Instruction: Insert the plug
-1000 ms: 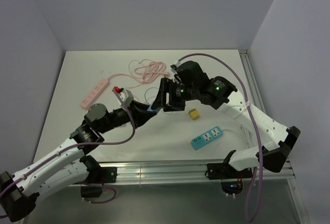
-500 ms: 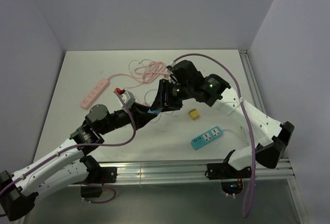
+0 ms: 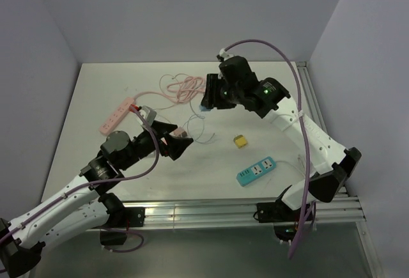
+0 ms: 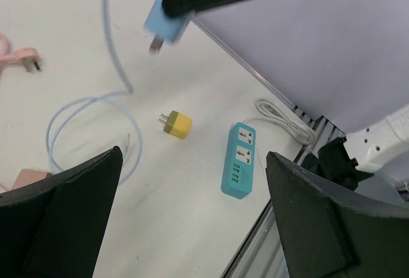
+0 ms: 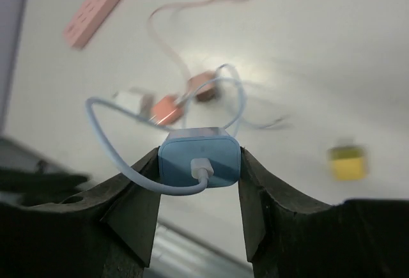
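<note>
Right, I have the blue plug (image 5: 199, 158) clamped in the right gripper (image 3: 207, 101), held in the air over the far middle of the table (image 3: 96, 92). Its prongs point roughly downward and its pale blue cable (image 4: 96, 108) trails to the surface. The left gripper (image 4: 192, 208) stands wide open with nothing in it, over the middle of the table towards the left edge. The teal power strip (image 3: 256, 170) lies close to the near edge, right of centre, with a yellow adapter (image 3: 239, 141) between it and the plug. I judge this the carry step: plug in hand, not yet over a socket. Next I need to bring it towards the near edge and square the prongs to a socket. I should probably steady the strip with the free gripper, since it looks light enough to slide.
</note>
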`<state>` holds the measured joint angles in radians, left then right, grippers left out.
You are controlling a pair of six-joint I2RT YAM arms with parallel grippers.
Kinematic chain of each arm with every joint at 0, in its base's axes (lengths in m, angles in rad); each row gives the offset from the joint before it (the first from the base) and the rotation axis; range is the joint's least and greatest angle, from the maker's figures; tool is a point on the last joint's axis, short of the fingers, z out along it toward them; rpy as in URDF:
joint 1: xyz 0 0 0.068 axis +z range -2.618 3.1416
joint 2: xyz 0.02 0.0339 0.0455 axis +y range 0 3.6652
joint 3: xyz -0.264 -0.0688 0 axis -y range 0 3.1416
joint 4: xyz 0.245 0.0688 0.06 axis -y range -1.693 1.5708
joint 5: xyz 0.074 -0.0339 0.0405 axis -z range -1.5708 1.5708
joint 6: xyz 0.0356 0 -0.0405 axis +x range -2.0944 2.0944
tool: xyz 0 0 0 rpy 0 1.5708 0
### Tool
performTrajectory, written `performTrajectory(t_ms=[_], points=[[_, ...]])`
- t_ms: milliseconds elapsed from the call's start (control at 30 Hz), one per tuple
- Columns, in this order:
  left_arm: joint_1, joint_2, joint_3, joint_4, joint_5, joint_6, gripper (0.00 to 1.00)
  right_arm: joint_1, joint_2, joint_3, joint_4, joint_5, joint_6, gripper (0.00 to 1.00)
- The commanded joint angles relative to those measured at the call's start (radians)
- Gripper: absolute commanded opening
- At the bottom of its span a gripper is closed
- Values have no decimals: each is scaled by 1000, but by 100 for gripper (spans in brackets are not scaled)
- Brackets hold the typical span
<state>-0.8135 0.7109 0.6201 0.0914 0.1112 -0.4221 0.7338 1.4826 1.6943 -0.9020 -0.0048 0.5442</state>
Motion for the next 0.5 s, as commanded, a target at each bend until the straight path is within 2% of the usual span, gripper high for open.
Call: performTrajectory(t_ms=[0, 33, 133, 233, 300, 367, 467], points=[[-4, -25, 55, -62, -100, -99, 100, -51, -82, -10, 155, 265, -277, 0], [-3, -30, 55, -70, -107, -106, 99, -57, -131, -78, 222, 322, -324, 0], [-3, -39, 32, -71, -107, -129, 100, -86, -229, -198, 271, 405, -400, 0], [-3, -36, 4, -30, -90, -164, 100, -197, -351, -324, 279, 338, -438, 0], [-3, -24, -8, 2, -27, -199, 100, -253, -422, -405, 294, 258, -507, 0], [-3, 12, -10, 53, 19, -207, 100, -300, -527, -520, 321, 281, -513, 0], [-3, 96, 7, 93, 105, -213, 100, -318, -614, -611, 302, 417, -410, 0]])
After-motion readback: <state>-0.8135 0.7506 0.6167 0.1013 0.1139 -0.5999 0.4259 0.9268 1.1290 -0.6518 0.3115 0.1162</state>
